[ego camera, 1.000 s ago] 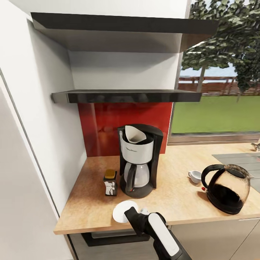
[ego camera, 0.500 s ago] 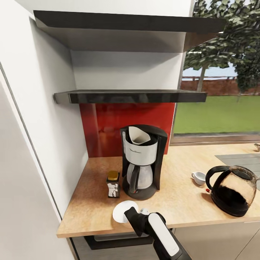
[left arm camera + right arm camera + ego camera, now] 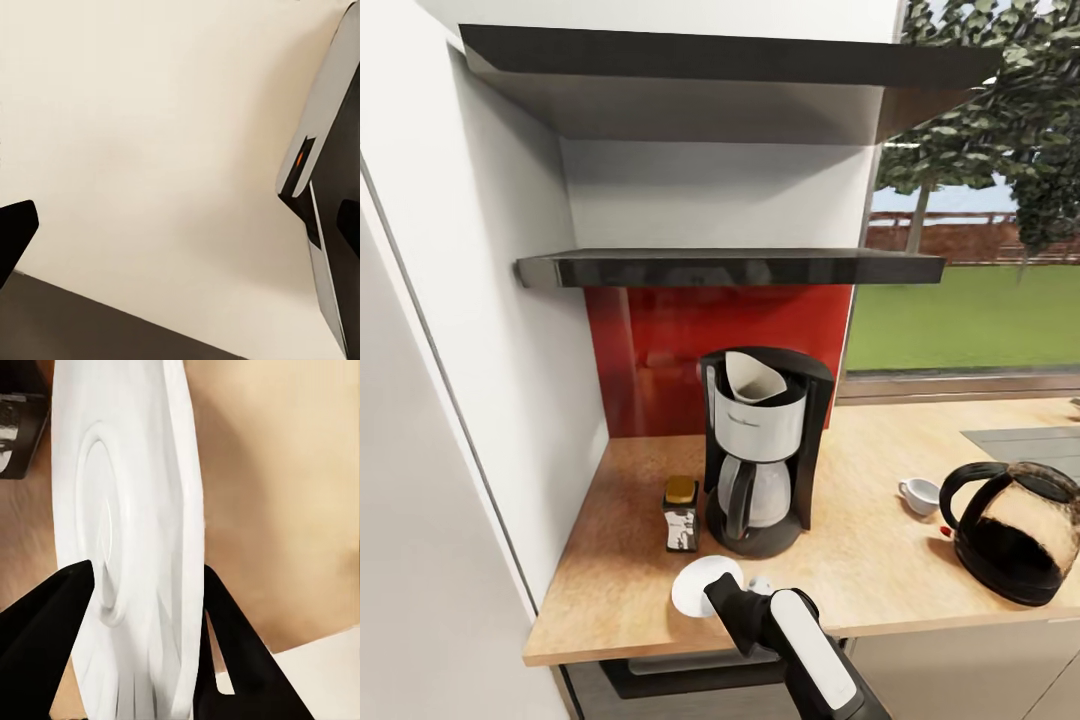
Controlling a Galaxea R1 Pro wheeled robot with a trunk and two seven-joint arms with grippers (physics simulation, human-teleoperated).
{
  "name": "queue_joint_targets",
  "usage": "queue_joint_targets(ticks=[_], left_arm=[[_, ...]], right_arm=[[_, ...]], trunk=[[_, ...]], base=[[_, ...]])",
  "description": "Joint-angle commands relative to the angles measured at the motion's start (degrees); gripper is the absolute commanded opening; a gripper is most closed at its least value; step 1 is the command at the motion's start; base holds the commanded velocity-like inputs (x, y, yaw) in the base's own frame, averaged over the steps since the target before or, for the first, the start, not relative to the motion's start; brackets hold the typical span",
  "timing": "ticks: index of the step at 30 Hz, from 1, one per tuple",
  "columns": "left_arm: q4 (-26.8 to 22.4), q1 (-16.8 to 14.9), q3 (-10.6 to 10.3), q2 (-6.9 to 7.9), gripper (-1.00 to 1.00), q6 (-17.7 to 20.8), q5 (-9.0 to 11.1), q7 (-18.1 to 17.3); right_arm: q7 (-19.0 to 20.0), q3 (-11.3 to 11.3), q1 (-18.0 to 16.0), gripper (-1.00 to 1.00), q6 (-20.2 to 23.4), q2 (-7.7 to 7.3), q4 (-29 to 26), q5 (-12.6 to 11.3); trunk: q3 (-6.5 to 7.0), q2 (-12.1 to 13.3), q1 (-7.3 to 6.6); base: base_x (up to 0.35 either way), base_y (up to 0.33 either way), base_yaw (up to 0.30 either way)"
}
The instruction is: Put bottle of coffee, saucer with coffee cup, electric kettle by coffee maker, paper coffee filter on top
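Note:
The black coffee maker (image 3: 762, 452) stands on the tan kitchen countertop (image 3: 870, 560) below the black kitchen shelf (image 3: 730, 267). A white paper coffee filter (image 3: 752, 378) sits in its basket. The bottle of coffee (image 3: 681, 513) stands just left of it. My right gripper (image 3: 726, 598) is shut on the white saucer (image 3: 698, 584) (image 3: 127, 540) over the counter's front, before the machine; both black fingers (image 3: 41, 637) clamp its rim. The coffee cup (image 3: 920, 494) and electric kettle (image 3: 1015, 535) stand to the right. My left gripper (image 3: 180, 225) is open against a plain cream surface.
A tall white cabinet wall (image 3: 470, 400) bounds the counter on the left. A red backsplash (image 3: 650, 360) lies behind the machine, with a second dark shelf (image 3: 710, 60) higher up. A window (image 3: 970, 300) and a grey sink drainboard are at the right.
The whole head view has shifted, so the counter's things sit further right and lower in the picture. My right arm with the saucer keeps its place in the frame.

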Motion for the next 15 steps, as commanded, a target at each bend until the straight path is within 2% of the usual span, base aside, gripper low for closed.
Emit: queue_joint_targets(ticks=[1, 3, 4, 15], left_arm=[[-0.24, 0.1, 0.14, -0.05, 1.0, 0.05, 0.36, 0.12], [-0.24, 0.09, 0.14, -0.06, 1.0, -0.06, 0.36, 0.12], [-0.24, 0.1, 0.14, -0.06, 1.0, -0.13, 0.35, 0.12], [-0.27, 0.06, 0.06, -0.11, 1.0, 0.1, 0.36, 0.06]], right_arm=[[-0.34, -0.02, -0.05, -1.0, 0.15, 0.0, -0.04, -0.22], [-0.34, -0.03, -0.04, -1.0, 0.15, 0.0, -0.04, -0.23], [-0.34, -0.03, -0.03, 1.0, 0.15, 0.0, -0.02, -0.22], [-0.34, 0.06, -0.06, 1.0, 0.12, 0.0, -0.04, -0.18]], trunk=[[-0.01, -0.03, 0.04], [-0.01, -0.03, 0.04], [-0.01, -0.03, 0.04], [-0.01, -0.03, 0.04]], base=[[0.053, 0.0, 0.0], [0.028, 0.0, 0.0], [0.004, 0.0, 0.0], [-0.008, -0.004, 0.0]])
